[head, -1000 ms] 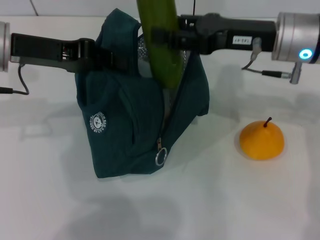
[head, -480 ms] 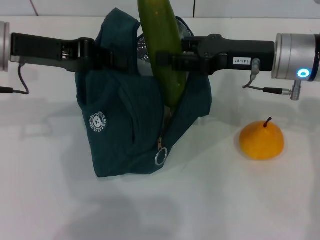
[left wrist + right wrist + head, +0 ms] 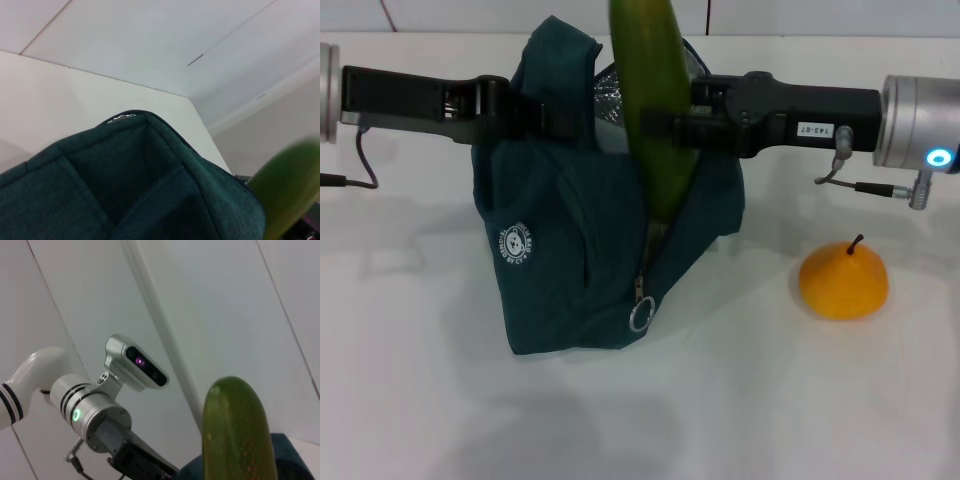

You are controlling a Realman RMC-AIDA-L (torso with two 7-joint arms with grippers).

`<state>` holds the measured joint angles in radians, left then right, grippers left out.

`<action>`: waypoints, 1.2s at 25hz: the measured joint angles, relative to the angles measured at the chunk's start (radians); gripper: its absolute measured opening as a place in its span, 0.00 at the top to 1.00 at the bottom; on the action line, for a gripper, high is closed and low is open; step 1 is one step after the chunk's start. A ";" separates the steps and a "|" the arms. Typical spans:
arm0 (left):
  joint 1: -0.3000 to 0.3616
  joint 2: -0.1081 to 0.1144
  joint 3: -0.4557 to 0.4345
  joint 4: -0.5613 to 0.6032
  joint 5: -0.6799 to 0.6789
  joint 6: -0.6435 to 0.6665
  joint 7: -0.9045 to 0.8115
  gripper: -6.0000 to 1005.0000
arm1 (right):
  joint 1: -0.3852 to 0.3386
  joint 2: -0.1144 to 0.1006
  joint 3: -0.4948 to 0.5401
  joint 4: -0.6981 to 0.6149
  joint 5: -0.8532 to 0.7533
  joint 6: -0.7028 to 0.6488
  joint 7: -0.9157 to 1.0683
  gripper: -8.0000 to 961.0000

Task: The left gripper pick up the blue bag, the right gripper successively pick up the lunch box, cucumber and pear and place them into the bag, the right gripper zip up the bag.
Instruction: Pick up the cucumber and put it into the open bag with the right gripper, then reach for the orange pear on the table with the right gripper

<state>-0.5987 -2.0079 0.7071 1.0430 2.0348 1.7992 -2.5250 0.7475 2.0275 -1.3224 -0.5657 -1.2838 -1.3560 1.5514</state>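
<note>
A white table [image 3: 740, 400] fills the head view. On it stands the blue bag [image 3: 570, 270], the biggest thing there, with its mouth open at the top and silver lining showing inside. A round white logo [image 3: 518, 246] sits on its front face, and a ring zipper pull [image 3: 640, 316] hangs low at the front corner.

The left gripper [image 3: 555, 115] reaches in from the robot's left at the bag's upper rim and is clamped on the fabric there, holding that edge up. The left wrist view shows the bag's dark fabric [image 3: 125, 185] close up.

The right gripper [image 3: 665, 115] comes in level from the robot's right, above the bag's mouth. Its fingers are closed around the cucumber [image 3: 655, 110], which stands almost upright. The cucumber's lower end is down inside the open bag at the front corner, and its upper part rises out of the top of the view. In the right wrist view its rounded tip [image 3: 239, 430] is close to the camera.

The pear [image 3: 843, 280] sits on the table to the robot's right, well apart from the bag, stem up.

The lunch box cannot be seen.
</note>
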 joint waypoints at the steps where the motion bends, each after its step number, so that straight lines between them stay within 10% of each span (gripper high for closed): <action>1: 0.000 0.000 0.000 0.000 0.000 0.000 0.000 0.95 | -0.005 -0.001 0.000 -0.003 0.002 0.000 -0.001 0.35; 11: 0.002 0.000 0.000 0.000 0.000 0.002 -0.002 0.95 | -0.113 -0.009 0.037 -0.096 0.040 -0.027 -0.003 0.20; 21: 0.023 -0.002 0.002 0.000 -0.017 0.009 0.007 0.95 | -0.426 -0.064 0.137 -0.205 0.043 -0.158 -0.160 0.11; 30: 0.019 -0.013 0.002 0.000 -0.024 0.009 0.020 0.95 | -0.494 -0.038 0.145 -0.013 0.035 -0.141 -0.443 0.11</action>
<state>-0.5794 -2.0212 0.7087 1.0430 2.0110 1.8086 -2.5047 0.2533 1.9896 -1.1772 -0.5785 -1.2489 -1.4972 1.1080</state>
